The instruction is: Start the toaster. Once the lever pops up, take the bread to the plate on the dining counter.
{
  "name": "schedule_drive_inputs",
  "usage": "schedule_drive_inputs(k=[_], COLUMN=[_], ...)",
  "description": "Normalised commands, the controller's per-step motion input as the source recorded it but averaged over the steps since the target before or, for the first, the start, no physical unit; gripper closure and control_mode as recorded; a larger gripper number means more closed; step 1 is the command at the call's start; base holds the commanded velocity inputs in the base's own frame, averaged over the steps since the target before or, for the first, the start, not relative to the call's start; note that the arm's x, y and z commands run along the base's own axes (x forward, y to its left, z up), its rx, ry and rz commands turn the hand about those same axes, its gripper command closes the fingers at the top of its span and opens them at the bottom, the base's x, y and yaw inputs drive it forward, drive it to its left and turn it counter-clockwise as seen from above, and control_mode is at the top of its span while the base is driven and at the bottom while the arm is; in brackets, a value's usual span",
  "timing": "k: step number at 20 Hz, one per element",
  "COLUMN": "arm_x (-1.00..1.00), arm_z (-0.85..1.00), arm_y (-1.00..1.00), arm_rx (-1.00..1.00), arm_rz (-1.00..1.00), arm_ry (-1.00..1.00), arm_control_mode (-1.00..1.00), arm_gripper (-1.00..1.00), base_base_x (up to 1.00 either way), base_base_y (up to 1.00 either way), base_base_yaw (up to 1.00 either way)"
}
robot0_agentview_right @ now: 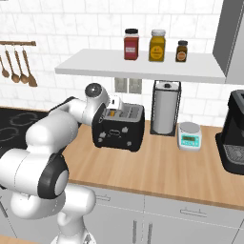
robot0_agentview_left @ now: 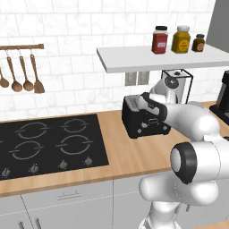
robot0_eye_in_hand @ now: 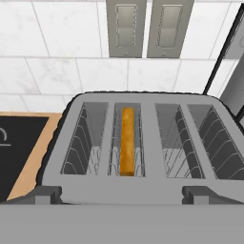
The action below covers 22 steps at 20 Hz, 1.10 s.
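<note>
The black toaster (robot0_agentview_left: 136,120) (robot0_agentview_right: 119,129) stands on the wood counter against the tiled wall. From above, its silver top (robot0_eye_in_hand: 143,143) has several slots. The bread (robot0_eye_in_hand: 127,140) stands on edge, sunk in the second slot from the left. My gripper (robot0_agentview_left: 145,102) (robot0_agentview_right: 117,109) hovers just over the toaster's near edge, pointing down at the slots. It is open, its fingertips (robot0_eye_in_hand: 47,193) wide apart with nothing between them. The plate and the dining counter are out of view.
A black cooktop (robot0_agentview_left: 49,138) lies left of the toaster. To its right stand a paper towel holder (robot0_agentview_right: 164,107), a small scale (robot0_agentview_right: 189,136) and a black coffee machine (robot0_agentview_right: 236,133). A shelf (robot0_agentview_right: 143,66) with jars hangs overhead. Wall sockets (robot0_eye_in_hand: 147,28) sit behind.
</note>
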Motion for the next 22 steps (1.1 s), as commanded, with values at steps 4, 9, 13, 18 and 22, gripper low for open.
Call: schedule_drive_inputs(k=[4,9,13,18,22], arm_x=[0.00,0.00,0.00,0.00,0.00], arm_z=[0.00,0.00,0.00,0.00,0.00], arm_y=[0.00,0.00,0.00,0.00,0.00], arm_rx=[0.00,0.00,0.00,0.00,0.00], arm_rz=[0.00,0.00,0.00,0.00,0.00], arm_ry=[0.00,0.00,0.00,0.00,0.00], arm_control_mode=[-1.00,-1.00,-1.00,-1.00,-1.00], arm_gripper=[-1.00,-1.00,-1.00,-1.00,-1.00], base_base_x=[0.00,0.00,0.00,0.00,0.00], base_base_y=[0.00,0.00,0.00,0.00,0.00], base_base_yaw=[0.00,0.00,0.00,0.00,0.00])
